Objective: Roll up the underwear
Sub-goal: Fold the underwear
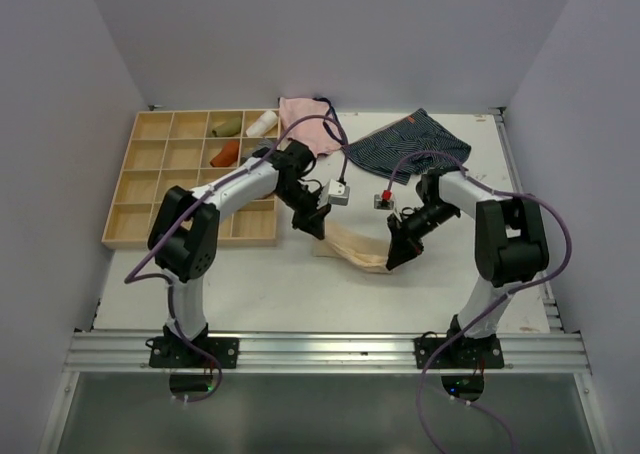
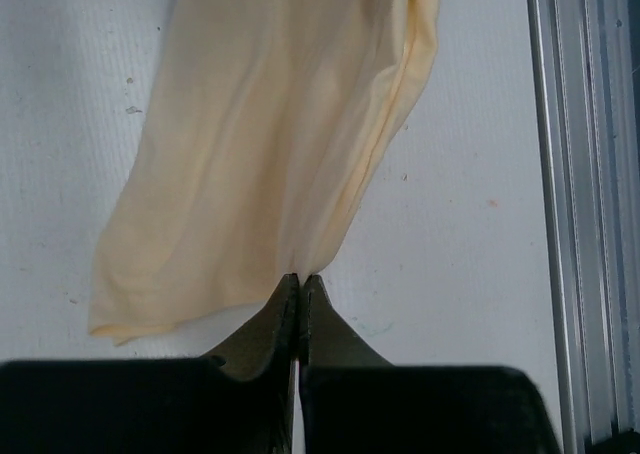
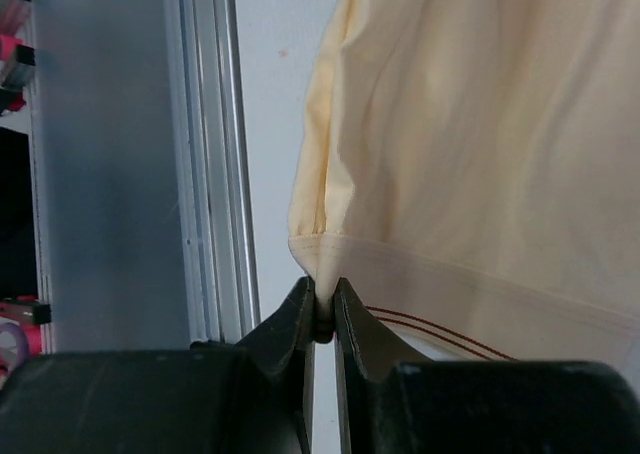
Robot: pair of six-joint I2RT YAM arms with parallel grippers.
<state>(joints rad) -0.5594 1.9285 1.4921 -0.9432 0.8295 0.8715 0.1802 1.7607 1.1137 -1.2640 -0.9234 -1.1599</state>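
Observation:
The pale peach-beige underwear [image 1: 355,249] hangs stretched between my two grippers over the middle of the white table. My left gripper [image 1: 318,224] is shut on its left edge; in the left wrist view the cloth [image 2: 260,144] spreads away from the closed gripper [image 2: 300,279]. My right gripper [image 1: 393,257] is shut on the waistband corner; in the right wrist view the hemmed band [image 3: 470,284] runs out from the pinched gripper [image 3: 322,292] and the cloth [image 3: 470,124] hangs beyond it.
A wooden compartment tray [image 1: 150,179] with rolled items stands at the left. A pink pair [image 1: 305,119] and a navy striped pair [image 1: 420,142] lie at the back. An aluminium rail [image 1: 320,352] runs along the table's near edge.

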